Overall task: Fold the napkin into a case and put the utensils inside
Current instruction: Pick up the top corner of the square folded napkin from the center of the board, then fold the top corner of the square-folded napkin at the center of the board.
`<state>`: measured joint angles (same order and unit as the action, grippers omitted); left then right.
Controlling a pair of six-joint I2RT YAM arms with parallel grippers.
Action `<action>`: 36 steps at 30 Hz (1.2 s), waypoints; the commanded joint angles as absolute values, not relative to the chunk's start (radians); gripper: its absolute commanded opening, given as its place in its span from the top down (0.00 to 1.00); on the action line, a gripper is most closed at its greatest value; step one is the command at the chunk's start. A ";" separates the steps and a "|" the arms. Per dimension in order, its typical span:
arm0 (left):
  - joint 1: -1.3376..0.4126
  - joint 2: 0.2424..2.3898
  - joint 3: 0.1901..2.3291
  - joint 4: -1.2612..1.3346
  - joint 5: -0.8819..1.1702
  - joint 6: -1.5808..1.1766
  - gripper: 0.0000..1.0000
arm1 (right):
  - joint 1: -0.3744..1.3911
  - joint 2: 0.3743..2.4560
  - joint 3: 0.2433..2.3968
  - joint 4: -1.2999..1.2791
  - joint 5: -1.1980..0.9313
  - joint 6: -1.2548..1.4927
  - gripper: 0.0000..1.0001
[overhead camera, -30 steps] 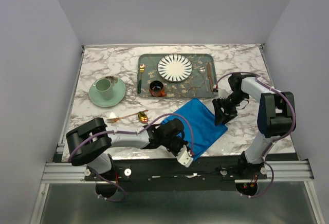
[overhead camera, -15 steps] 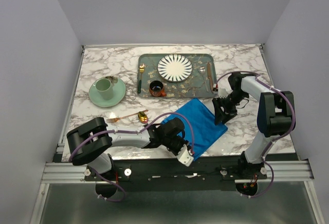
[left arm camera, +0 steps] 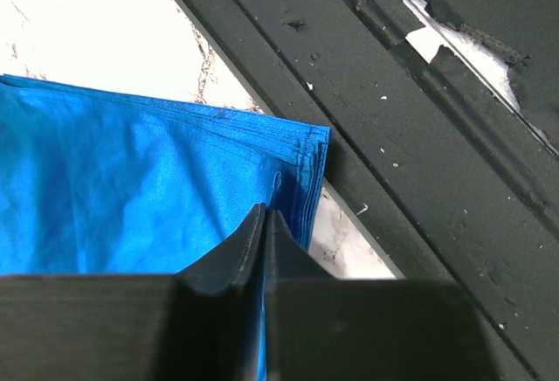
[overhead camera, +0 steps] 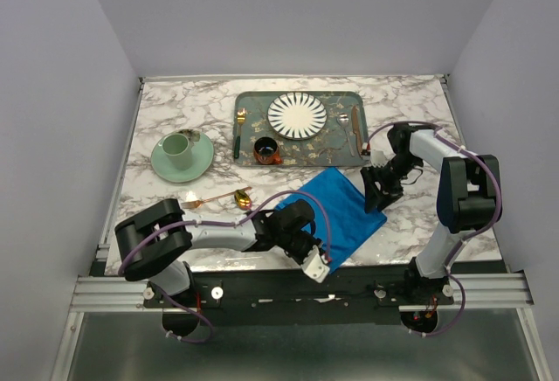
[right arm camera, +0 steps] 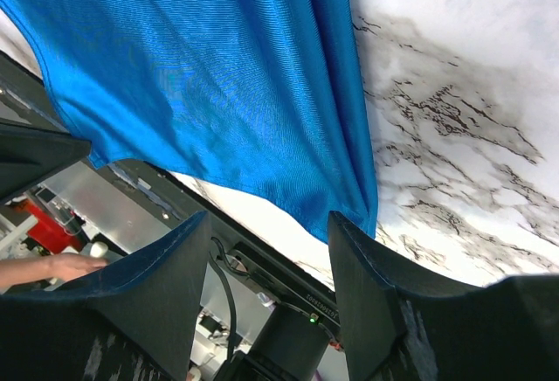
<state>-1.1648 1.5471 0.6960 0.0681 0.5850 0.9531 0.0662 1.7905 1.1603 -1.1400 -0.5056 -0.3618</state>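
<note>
Bright blue plain cloth napkin (overhead camera: 339,209) lies folded in layers on the white marble table (overhead camera: 166,114), close to its front edge and just short of the grey-green patterned tray (overhead camera: 327,147). My left gripper (left arm camera: 264,217) is pinched narrow on the napkin's near corner, with cloth showing between the fingers. My right gripper (right arm camera: 268,224) stands wide over the napkin's right edge, holding nothing.

You look down on the whole tabletop (overhead camera: 175,110) from above and behind; both wrist views sit close over the blue napkin (overhead camera: 341,206), which all three share.
</note>
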 commanded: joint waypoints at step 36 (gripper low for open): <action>-0.753 2.043 1.368 0.057 0.537 0.517 1.00 | 0.005 1.875 1.269 -1.178 -0.522 -0.390 0.36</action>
